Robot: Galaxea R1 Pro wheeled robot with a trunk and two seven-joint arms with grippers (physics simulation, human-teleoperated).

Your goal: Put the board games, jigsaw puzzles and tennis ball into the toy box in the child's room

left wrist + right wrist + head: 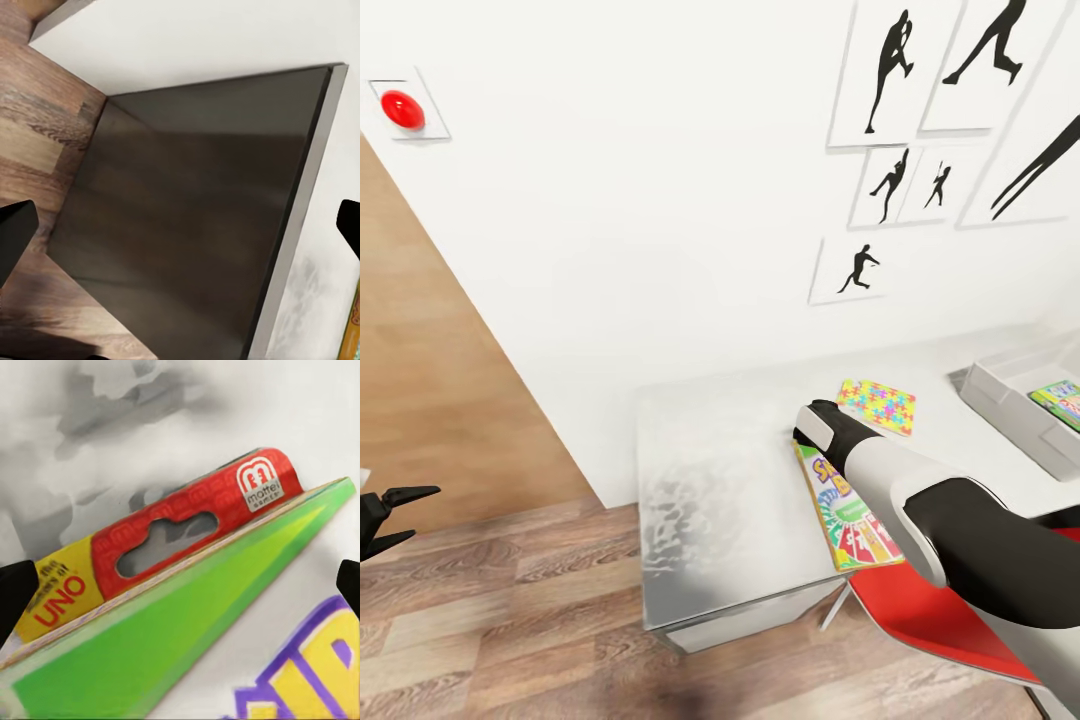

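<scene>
Right arm reaches from lower right of the head view up-left over the table (710, 470), wrist angled down, right end effector (180, 585) at the top edge of the SKIP-BO box (850, 515); fingers apart, box edge between them, contact unclear. Puzzle (877, 405) lies just beyond, centre-right. Toy box (1010, 400) at right edge holds a game box (1060, 400). Left end effector (395, 515) hangs at lower left above the floor (510, 620), fingers apart.
</scene>
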